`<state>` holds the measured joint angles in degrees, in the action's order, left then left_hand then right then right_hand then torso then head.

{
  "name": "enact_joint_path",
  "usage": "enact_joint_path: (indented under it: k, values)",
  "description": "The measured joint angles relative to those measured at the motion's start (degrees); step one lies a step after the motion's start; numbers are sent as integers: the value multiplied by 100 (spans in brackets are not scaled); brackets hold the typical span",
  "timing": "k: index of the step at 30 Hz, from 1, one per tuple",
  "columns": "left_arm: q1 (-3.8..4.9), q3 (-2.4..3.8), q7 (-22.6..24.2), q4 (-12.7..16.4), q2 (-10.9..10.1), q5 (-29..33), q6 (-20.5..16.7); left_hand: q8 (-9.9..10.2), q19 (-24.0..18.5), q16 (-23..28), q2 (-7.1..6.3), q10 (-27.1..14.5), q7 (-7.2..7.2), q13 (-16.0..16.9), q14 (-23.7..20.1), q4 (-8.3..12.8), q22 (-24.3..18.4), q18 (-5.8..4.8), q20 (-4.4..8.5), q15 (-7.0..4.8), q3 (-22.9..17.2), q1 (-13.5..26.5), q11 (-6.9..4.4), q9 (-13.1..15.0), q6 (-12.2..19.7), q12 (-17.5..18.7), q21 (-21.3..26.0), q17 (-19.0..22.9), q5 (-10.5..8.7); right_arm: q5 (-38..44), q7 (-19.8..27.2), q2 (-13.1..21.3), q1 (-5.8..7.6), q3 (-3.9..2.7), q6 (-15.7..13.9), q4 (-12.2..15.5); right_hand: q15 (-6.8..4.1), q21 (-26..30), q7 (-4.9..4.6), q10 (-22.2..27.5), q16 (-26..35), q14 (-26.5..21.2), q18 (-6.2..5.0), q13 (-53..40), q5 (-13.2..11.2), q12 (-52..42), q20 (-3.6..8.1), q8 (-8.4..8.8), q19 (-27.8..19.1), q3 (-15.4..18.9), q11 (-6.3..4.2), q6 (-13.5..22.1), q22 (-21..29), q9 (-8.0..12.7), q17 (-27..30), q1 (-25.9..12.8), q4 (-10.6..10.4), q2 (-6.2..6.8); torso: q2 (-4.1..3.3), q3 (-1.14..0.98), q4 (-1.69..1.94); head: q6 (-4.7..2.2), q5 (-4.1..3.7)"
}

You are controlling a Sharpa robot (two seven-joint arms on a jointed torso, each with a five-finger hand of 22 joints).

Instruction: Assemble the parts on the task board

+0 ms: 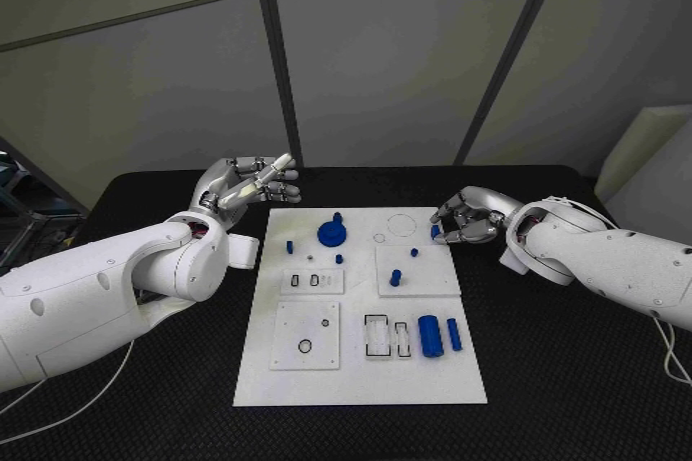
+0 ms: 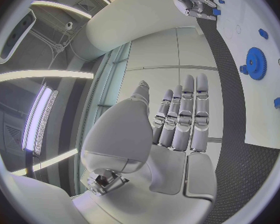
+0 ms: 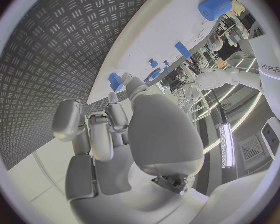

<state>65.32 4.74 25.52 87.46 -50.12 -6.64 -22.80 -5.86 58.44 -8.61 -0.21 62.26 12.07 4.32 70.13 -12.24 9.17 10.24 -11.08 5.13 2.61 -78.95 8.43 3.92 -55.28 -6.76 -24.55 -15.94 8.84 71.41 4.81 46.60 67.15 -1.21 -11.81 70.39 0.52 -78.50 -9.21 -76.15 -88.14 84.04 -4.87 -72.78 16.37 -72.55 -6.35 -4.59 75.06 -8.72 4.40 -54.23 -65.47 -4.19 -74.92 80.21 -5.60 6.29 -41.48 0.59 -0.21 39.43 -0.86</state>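
black table (image 1: 562,381), grey wall panels (image 1: 389,71)

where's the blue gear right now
In the head view the blue gear lies at the far left of the task board, nearest the left hand, which isn't touching it.

Dim even light, fisheye-warped wrist views

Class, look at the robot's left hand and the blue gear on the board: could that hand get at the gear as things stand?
Probably yes. The left hand is raised with its fingers straight and holds nothing, just off the board's far left corner. The gear lies uncovered near that corner, with nothing between them.
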Motion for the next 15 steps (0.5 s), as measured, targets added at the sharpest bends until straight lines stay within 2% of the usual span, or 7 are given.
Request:
enact_joint_path:
  k: [7, 15]
  values:
    - [-1, 0, 0, -2, -2, 0, 1, 0, 0, 17, 0, 0, 0, 0, 0, 0, -2, 0, 0, 0, 0, 0, 0, 0, 0, 0, 0, -4, 0, 31, -4, -35, -5, 0, 6, -47, 0, 0, -1, -22, 0, 0, 0, -31, 0, -37, 0, -52, 0, -40, -22, -164, -49, -17, 0, 44, 35, -117, 1, 2, 7, 8, -20]
    - [-1, 0, -1, -3, -3, 0, 3, 0, 0, 17, 0, 0, 0, 0, 0, 16, -2, 0, 0, 0, 16, 0, 0, 0, 0, 0, 0, -4, 0, 64, -6, -86, -18, 0, 13, -80, -44, 0, 47, -62, 0, 0, 1, -71, 0, -67, 15, -136, 15, -119, -62, -342, -84, -33, 0, 76, 53, -149, 4, 0, 6, -5, -33]
